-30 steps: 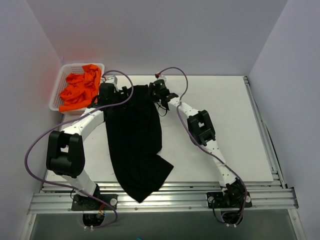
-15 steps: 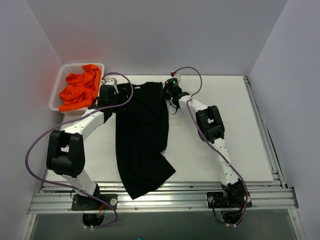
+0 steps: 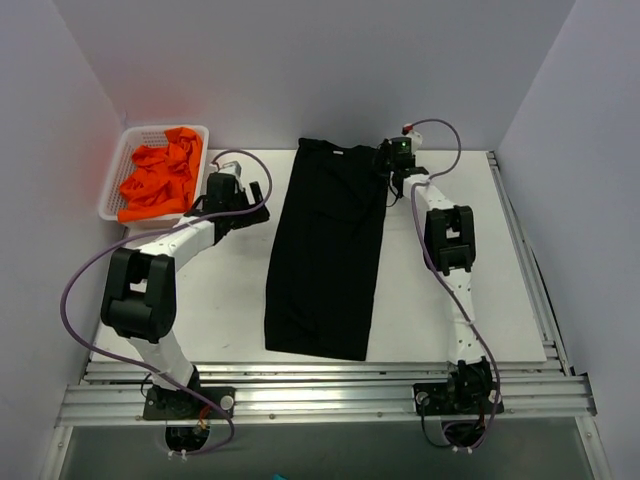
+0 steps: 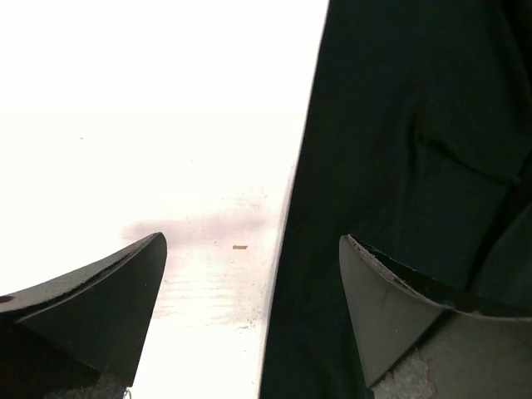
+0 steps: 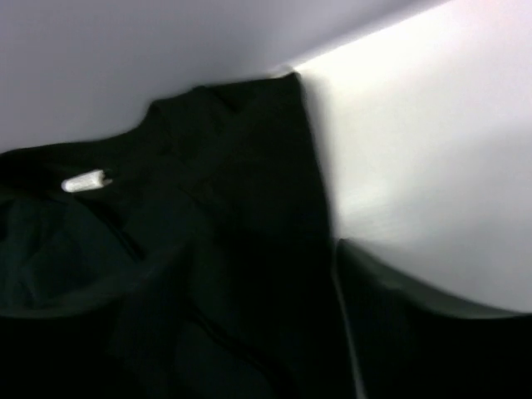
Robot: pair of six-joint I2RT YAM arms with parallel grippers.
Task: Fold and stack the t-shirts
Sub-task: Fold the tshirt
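I had the black cloth short-sleeved t-shirt (image 3: 325,260) lying as a long narrow strip down the middle of the white table (image 3: 510,260). Its collar was at the far edge by the back wall and its hem was close to the near edge. The bright orange t-shirts (image 3: 160,178) sat heaped in the white plastic mesh basket (image 3: 150,131) at the far left corner, untouched by either arm.

The left gripper (image 3: 255,193) hovered just beside the shirt's left edge with its jaws spread and nothing between them. On its wrist view that edge ran between the two fingers. The right gripper (image 3: 392,165) was at the shirt's far right shoulder. Its wrist view was dark cloth against a dark finger, so I could not tell whether it was pinching the fabric or had let go.

That doubt was my main worry. If the right jaws held cloth and I pulled away, I judged the strip would skew and the creases near the collar would deepen. A low left approach could catch only the top layer and peel it open. With the hem so near the table's front edge, any tug toward me could slide it over.
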